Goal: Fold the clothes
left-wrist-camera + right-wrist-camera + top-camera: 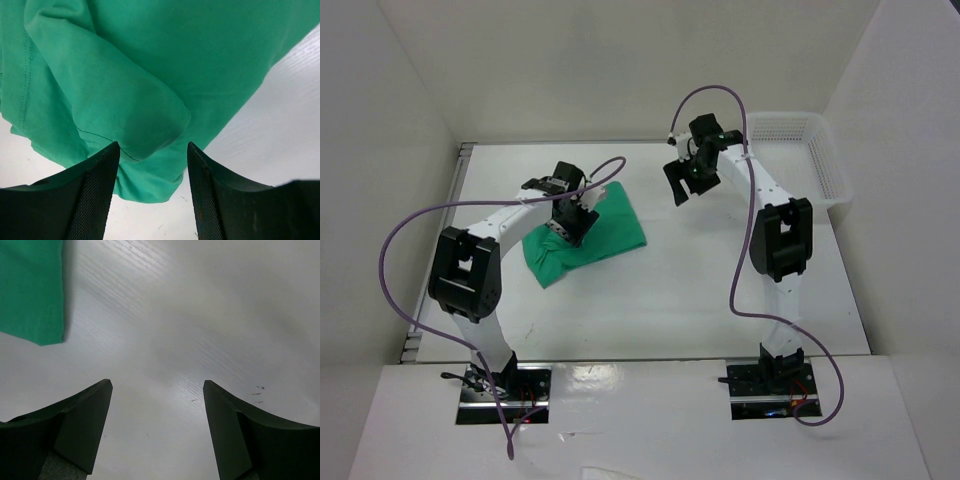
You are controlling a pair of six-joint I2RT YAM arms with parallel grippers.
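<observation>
T-shirt [610, 228] bunched centre-left on table [720, 290], bare room all round its edges; L gripper [152, 147] jaws apart, straddling a fold (contact unclear); R gripper [157, 385] spread wide, empty, above bare tabletop nr shirt corner.

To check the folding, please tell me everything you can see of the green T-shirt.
The green T-shirt is plain, thin, soft-looking fabric with stitched seams, no print. It lies bunched into a compact, partly folded heap on the white table, left of centre. The left claw stands open over it, a rounded fold between its tips; contact is unclear.
</observation>
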